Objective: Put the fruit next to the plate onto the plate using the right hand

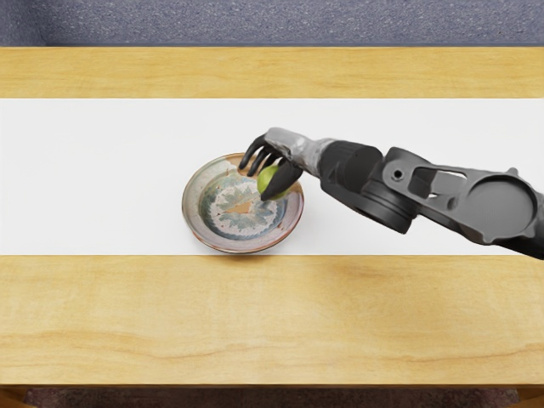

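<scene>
The fruit (269, 180), a small yellow-green thing, sits over the plate (194, 204) at about two o'clock from the plate's centre, inside the rim and above the sloping inner wall rather than the painted middle. Only part of it shows, since the right hand (274, 161) covers its top and far side. What can be seen looks nearly round, so no clear long axis or pointing end can be made out. If it is slightly longer one way, the hand hides that. The hand is closed on the fruit, with a dark digit curved down across its three o'clock side. The other fingers (252, 157) curl loosely over it toward ten o'clock, and their tips hang above the plate's upper rim. From this slanted view I cannot tell whether the fruit already touches the glaze or hangs just above it. As a judgement, the carry looks done, since the fruit is within the plate's outline. What is left is setting it down if needed, letting go and drawing the hand clear. The right arm (425, 191) runs off toward three o'clock to the picture's edge. The plate rests on a white runner (102, 170) laid along a wooden table (255, 314).
</scene>
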